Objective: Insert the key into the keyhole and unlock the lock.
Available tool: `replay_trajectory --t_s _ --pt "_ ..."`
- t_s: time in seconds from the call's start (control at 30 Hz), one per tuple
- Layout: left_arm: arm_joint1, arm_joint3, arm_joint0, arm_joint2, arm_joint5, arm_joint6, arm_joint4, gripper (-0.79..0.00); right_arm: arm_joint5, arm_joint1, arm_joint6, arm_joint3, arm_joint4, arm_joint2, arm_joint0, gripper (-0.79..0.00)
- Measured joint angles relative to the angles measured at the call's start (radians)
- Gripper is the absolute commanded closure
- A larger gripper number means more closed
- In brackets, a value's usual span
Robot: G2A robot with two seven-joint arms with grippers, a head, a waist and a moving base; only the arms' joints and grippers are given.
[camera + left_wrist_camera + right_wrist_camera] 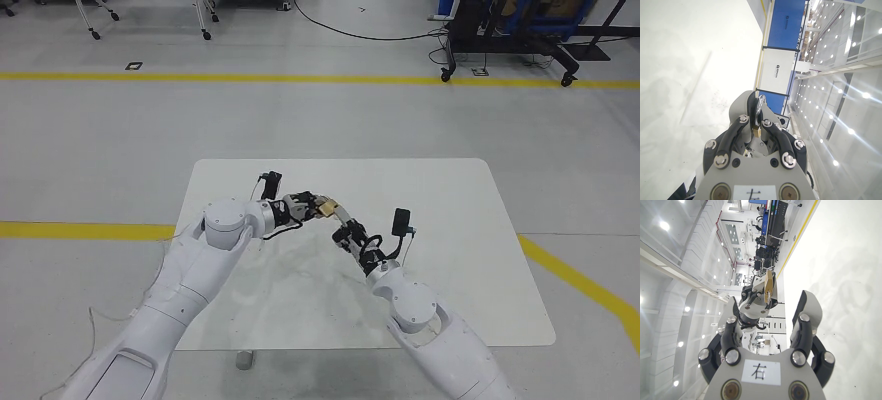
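A brass padlock (325, 207) is held above the white table (460, 210), with my left gripper (305, 207) shut on it. In the left wrist view the fingers (740, 109) clamp the brass body (757, 132), and a silver loop (761, 103) pokes out between them. In the right wrist view the padlock (769, 281) has a silver key (768, 297) sticking out of its keyhole, pointing toward my right gripper (768, 299). That gripper stands open a short way off, nothing between its fingers (806, 306). From above, the right gripper (345, 232) sits just beside the lock.
Both arms meet over the middle of the table, whose far edge (340, 160) and right side (520, 250) are bare. A black wheeled cart (510, 40) stands on the floor well beyond the table.
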Motion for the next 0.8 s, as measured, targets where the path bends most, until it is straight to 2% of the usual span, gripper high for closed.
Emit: replay_trajectory --t_s 0.17,0.23,0.4,0.43,0.53,0.57,0.67,0.7,0.73,0.8 --pt "0.002 -0.017 0.017 -0.026 -0.048 0.013 -0.015 0.000 -0.002 0.000 0.002 -0.002 0.002 0.001 -0.001 -0.785" --pt "0.003 -0.026 0.029 -0.043 -0.080 0.011 -0.034 0.000 -0.036 0.000 0.044 -0.019 0.050 0.015 -0.015 -0.785" --pt "0.007 -0.043 0.053 -0.079 -0.158 -0.044 -0.082 0.000 -0.127 0.018 0.353 -0.031 0.300 0.112 -0.056 -0.785" --pt "0.008 -0.045 0.056 -0.082 -0.170 -0.058 -0.087 0.000 -0.131 0.021 0.402 -0.027 0.337 0.127 -0.060 -0.557" --pt "0.008 -0.049 0.060 -0.084 -0.204 -0.106 -0.099 0.000 -0.129 0.026 0.506 -0.012 0.407 0.160 -0.064 -0.449" --pt "0.008 -0.047 0.059 -0.084 -0.209 -0.115 -0.097 0.000 -0.122 0.026 0.526 -0.010 0.418 0.162 -0.063 -0.379" --pt "0.006 -0.039 0.054 -0.081 -0.210 -0.137 -0.101 0.000 -0.108 0.027 0.566 0.004 0.439 0.169 -0.052 -0.336" --pt "0.005 -0.035 0.052 -0.079 -0.208 -0.141 -0.101 0.000 -0.118 0.027 0.553 0.009 0.425 0.173 -0.048 -0.326" --pt "0.004 -0.032 0.050 -0.076 -0.205 -0.142 -0.098 0.000 -0.125 0.026 0.536 0.010 0.413 0.170 -0.048 -0.277" --pt "0.002 -0.027 0.044 -0.070 -0.195 -0.145 -0.092 0.000 -0.141 0.023 0.505 0.009 0.398 0.161 -0.048 -0.256"
